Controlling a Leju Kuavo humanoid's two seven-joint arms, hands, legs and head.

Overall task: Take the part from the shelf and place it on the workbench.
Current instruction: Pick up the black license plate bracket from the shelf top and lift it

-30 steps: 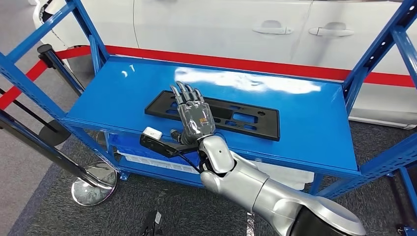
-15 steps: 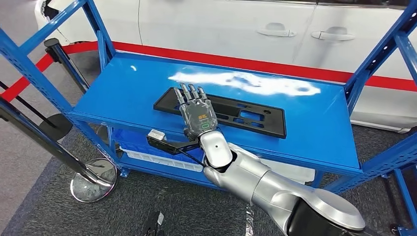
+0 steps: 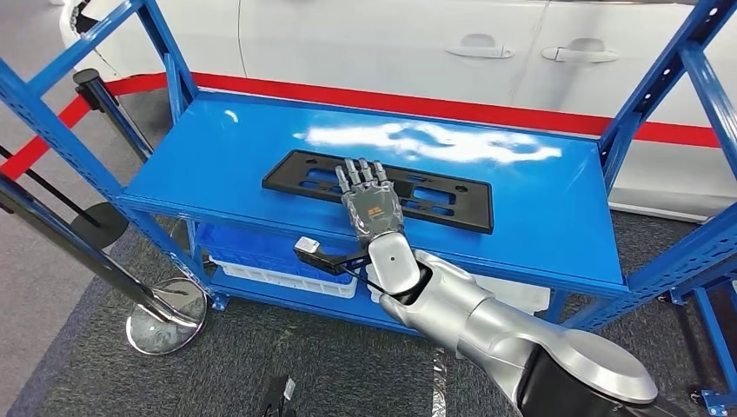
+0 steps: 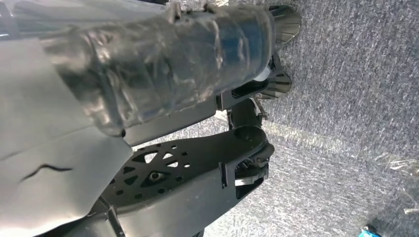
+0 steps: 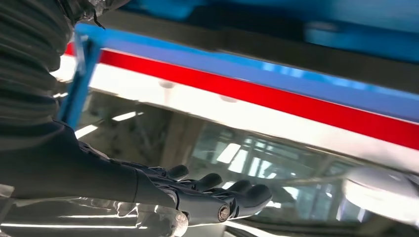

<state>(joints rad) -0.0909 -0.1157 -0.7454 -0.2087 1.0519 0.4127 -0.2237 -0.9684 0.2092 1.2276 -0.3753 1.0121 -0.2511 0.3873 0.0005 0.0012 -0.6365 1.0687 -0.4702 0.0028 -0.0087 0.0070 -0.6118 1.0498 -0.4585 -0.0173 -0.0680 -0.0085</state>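
Right robot hand (image 3: 372, 207) outstretched, palm down, fingers straight and apart.

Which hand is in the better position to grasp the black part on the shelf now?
Right. The right hand is stretched out flat over the black part on the blue shelf, its fingers apart. The left wrist view looks down at the carpet.
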